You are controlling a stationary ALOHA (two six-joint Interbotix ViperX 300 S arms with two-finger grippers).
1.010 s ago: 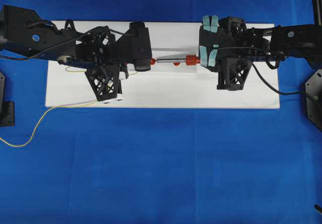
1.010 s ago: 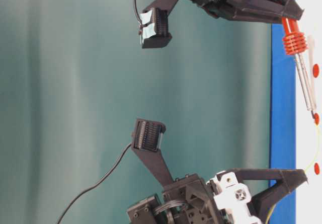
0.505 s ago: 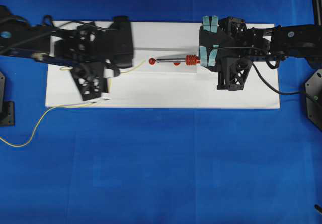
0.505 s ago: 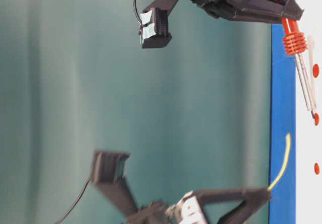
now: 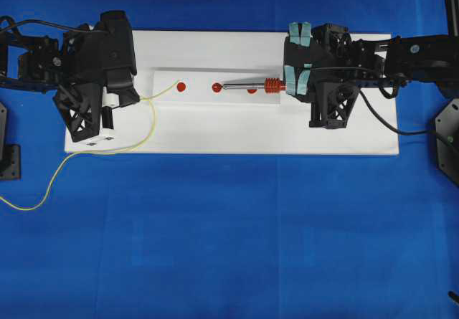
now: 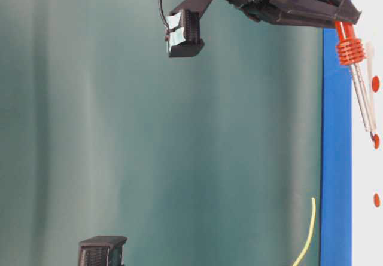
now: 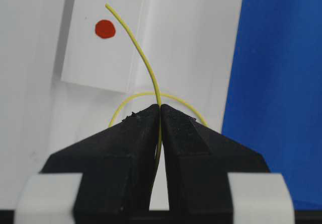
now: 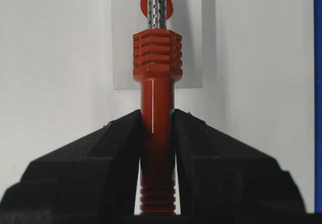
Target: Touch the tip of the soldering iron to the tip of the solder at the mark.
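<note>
The left gripper point(image 7: 160, 114) has its black fingers pressed together on the solder point(image 7: 144, 58), pinching the thin yellow wire at their tips. From the pinch the wire rises in a gentle curve and its free end hangs in the air just beside a red dot point(image 7: 105, 29) on a small white card point(image 7: 95, 58), apart from the dot. A slack loop of the same wire arcs behind the fingertips. In the overhead view the left gripper point(image 5: 115, 102) sits over the left end of the white board point(image 5: 237, 136); the solder point(image 5: 152, 111) bows out, returns across the board's near left edge and trails in a long curl over the blue cloth point(image 5: 237, 240).

The right gripper point(image 8: 157, 121) is clamped on the soldering iron point(image 8: 157, 73), its fingers squeezing the smooth red-orange handle just below the ribbed collar. The perforated silver shaft runs forward over another red dot. From above, the soldering iron point(image 5: 251, 86) lies level along the card, its tip just beside the middle of three dots, well apart from the solder's end near the leftmost dot. The right gripper's own black cable point(image 5: 391, 122) trails off to the right.

No writing or brand can be read anywhere. Bare board lies between the two grippers and along the near edge; open blue cloth surrounds it.
</note>
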